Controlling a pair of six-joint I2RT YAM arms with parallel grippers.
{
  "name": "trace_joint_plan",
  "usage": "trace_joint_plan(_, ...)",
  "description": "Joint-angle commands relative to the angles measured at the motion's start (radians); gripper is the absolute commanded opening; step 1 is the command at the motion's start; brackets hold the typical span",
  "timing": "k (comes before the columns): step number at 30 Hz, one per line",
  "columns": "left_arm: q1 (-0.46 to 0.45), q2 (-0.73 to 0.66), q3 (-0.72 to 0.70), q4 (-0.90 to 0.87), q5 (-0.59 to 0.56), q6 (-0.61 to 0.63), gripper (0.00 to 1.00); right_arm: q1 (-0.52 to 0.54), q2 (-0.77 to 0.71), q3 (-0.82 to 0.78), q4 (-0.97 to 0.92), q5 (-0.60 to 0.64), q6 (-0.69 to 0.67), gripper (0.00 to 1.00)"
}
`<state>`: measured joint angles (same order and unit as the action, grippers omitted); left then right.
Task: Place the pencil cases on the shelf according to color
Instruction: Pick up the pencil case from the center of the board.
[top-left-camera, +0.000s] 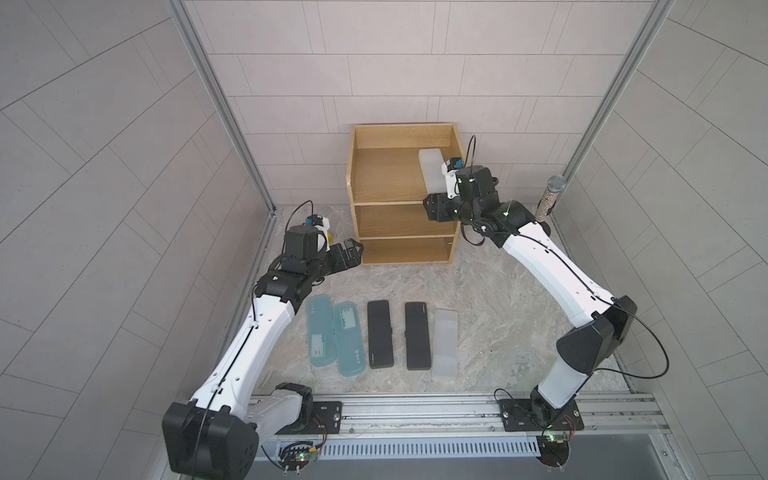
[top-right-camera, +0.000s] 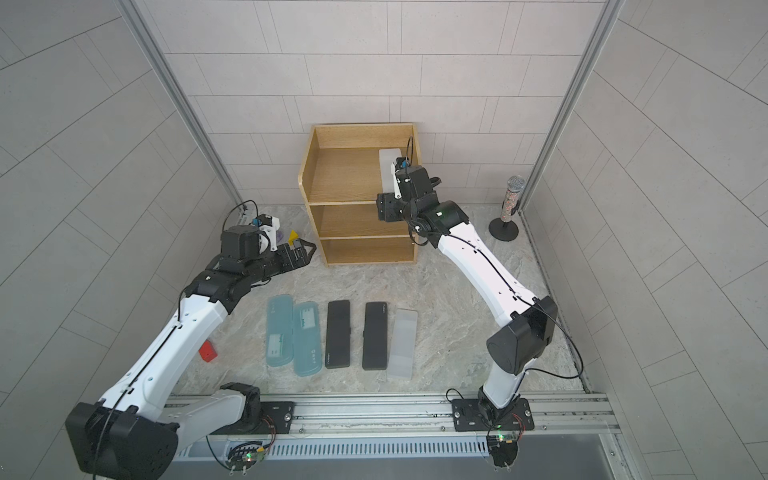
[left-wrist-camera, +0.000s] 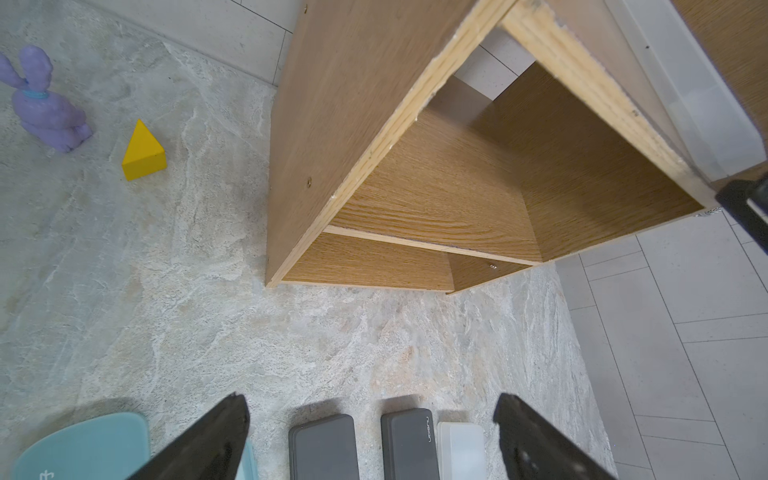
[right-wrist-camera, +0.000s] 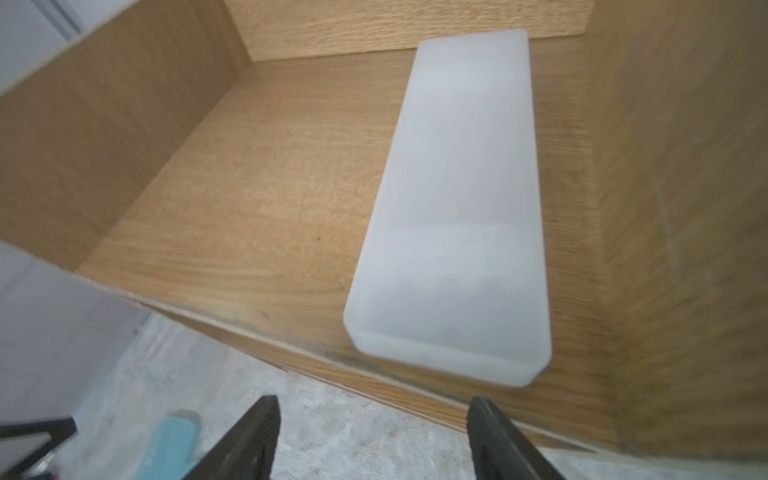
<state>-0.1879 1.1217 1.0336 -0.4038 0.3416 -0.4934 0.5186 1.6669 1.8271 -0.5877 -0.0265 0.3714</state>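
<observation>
A: Up on the shelf?
B: One white case on the top tier, lying flat along the right-hand wall — right gripper just at its near end, by the tier's front edge.
A: And down on the table?
B: Five in a row, side by side: two teal cases, two black cases, then a second white case. Left gripper hovering off the shelf's lower left corner — well clear of the row. Red block beside the left arm.
</observation>
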Motion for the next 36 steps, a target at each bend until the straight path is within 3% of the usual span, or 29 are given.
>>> trace_joint_plan(1, 0.001, -0.020, 0.000, -0.026, -0.012, 0.040, 1.00, 0.055, -0.131, -0.088, -0.035, 0.016, -0.003, 0.84)
trace_joint_plan(7, 0.001, -0.049, -0.060, -0.092, -0.036, 0.001, 1.00, 0.202, -0.363, -0.387, -0.081, 0.176, 0.074, 0.93)
trace_joint_plan(12, -0.011, -0.097, -0.146, -0.109, -0.057, -0.070, 1.00, 0.301, -0.536, -0.661, -0.124, 0.285, 0.285, 0.97)
trace_joint_plan(17, -0.075, -0.133, -0.206, -0.127, -0.134, -0.088, 1.00, 0.372, -0.616, -0.887, -0.129, 0.312, 0.460, 0.98)
trace_joint_plan(25, -0.106, -0.174, -0.259, -0.140, -0.156, -0.098, 1.00, 0.450, -0.561, -1.100, 0.040, 0.222, 0.647, 0.99)
trace_joint_plan(36, -0.111, -0.169, -0.244, -0.136, -0.146, -0.082, 1.00, 0.511, -0.366, -1.123, 0.136, 0.168, 0.690, 1.00)
